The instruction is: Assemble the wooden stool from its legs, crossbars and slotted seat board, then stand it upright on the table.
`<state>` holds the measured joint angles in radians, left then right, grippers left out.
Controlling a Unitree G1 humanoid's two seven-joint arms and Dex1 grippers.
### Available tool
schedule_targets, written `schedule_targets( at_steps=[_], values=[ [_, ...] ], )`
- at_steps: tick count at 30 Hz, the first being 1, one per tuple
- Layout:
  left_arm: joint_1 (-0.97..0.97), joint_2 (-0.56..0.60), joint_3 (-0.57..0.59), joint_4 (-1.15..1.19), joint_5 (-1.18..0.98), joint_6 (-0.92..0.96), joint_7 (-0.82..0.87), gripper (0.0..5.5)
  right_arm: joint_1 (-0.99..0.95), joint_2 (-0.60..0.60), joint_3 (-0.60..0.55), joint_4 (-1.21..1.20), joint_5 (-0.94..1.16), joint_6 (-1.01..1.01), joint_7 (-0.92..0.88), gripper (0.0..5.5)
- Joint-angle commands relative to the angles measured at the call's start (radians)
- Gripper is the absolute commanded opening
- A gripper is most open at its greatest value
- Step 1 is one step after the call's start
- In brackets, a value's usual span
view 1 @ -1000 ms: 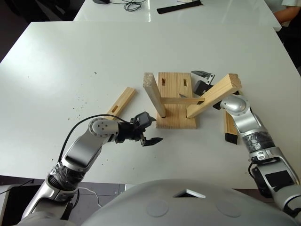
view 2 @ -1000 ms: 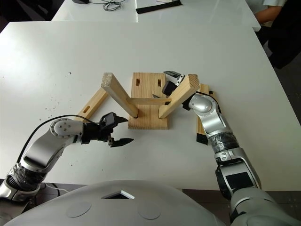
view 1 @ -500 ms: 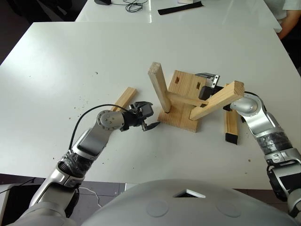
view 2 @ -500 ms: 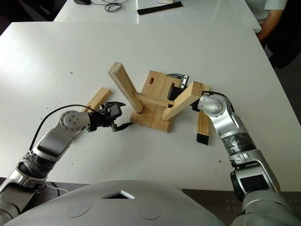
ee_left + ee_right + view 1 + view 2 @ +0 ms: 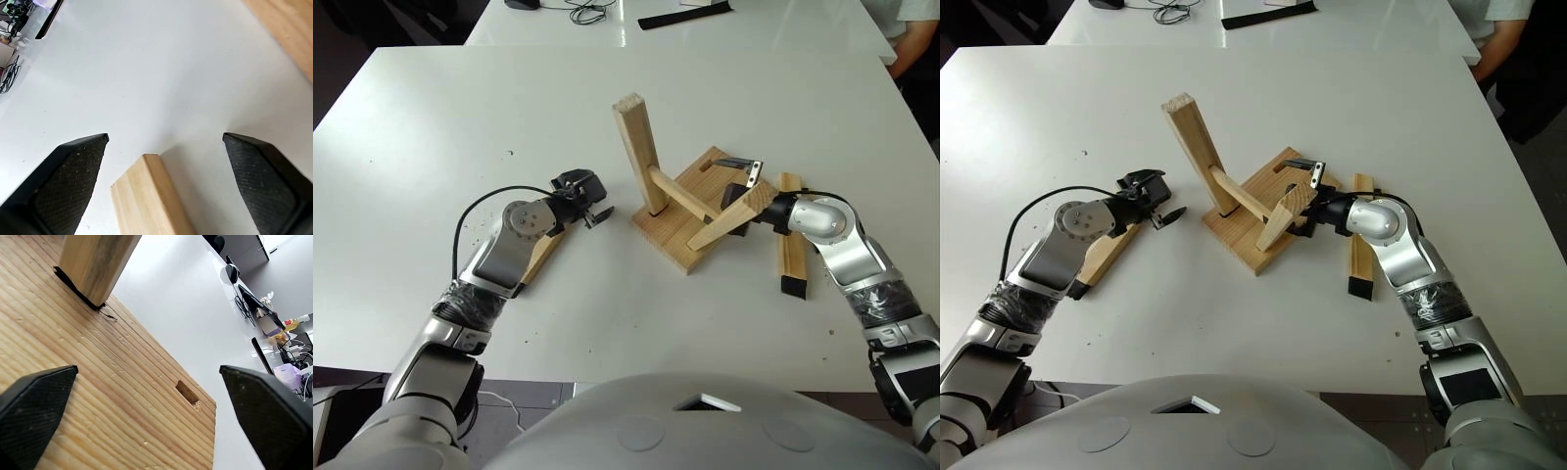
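Nearest on the right, flat on the white table (image 5: 431,108), a loose leg (image 5: 789,230) with a dark near end, just beside the right forearm; nearest on the left, another loose leg (image 5: 541,258) lying flat, partly under the left forearm; over its far end the left gripper (image 5: 590,201), fingers (image 5: 73,171) spread wide and gripping nothing, the leg's end between them in the wrist view; at mid-table the slotted seat board (image 5: 673,238), flat and turned cornerwise; standing on it one leg (image 5: 639,152), nearly upright, and a second leg (image 5: 729,220) leaning steeply to the right with its foot on the board; between the two a thin crossbar (image 5: 683,196); just behind the leaning leg, over the board's far corner, the right gripper (image 5: 744,178), fingers (image 5: 34,411) wide apart, closed on nothing; an unfilled slot (image 5: 188,392) in the bare board near it; farthest back, on a second table (image 5: 783,29), a black strip (image 5: 685,15) and some cables (image 5: 587,10).
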<state>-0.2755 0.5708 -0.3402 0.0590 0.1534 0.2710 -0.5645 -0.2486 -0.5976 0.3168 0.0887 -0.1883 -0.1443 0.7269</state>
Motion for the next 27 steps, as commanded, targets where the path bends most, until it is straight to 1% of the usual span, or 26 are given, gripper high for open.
schedule_targets(
  at_steps=[1,4,7,12,16,20,24,27],
  values=[
    [-0.004,-0.008,0.019,-0.002,0.007,0.011,-0.011,4.34,0.032,0.021,0.021,-0.041,0.020,0.071,0.039,5.36],
    [0.059,-0.004,0.043,-0.152,-0.078,0.083,-0.081,4.34,-0.035,0.001,-0.021,0.035,-0.004,0.050,0.000,5.36],
    [0.117,0.017,0.055,-0.297,-0.134,0.146,-0.138,4.34,-0.117,-0.020,-0.080,0.162,-0.013,0.011,-0.061,5.36],
    [0.160,0.047,0.077,-0.422,-0.165,0.226,-0.172,4.34,-0.211,-0.045,-0.128,0.384,-0.041,-0.094,-0.148,5.36],
    [0.229,0.102,0.054,-0.531,-0.198,0.265,-0.239,4.34,-0.272,-0.050,-0.112,0.593,-0.117,-0.213,-0.265,5.36],
    [0.280,0.132,0.020,-0.593,-0.224,0.290,-0.288,4.34,-0.305,-0.057,-0.062,0.749,-0.214,-0.323,-0.365,5.36],
    [0.292,0.118,-0.015,-0.593,-0.233,0.315,-0.288,4.34,-0.329,-0.058,-0.035,0.830,-0.253,-0.385,-0.398,5.36],
    [0.286,0.077,-0.041,-0.519,-0.228,0.315,-0.258,4.34,-0.331,-0.063,-0.024,0.829,-0.247,-0.427,-0.372,5.36]
  ],
)
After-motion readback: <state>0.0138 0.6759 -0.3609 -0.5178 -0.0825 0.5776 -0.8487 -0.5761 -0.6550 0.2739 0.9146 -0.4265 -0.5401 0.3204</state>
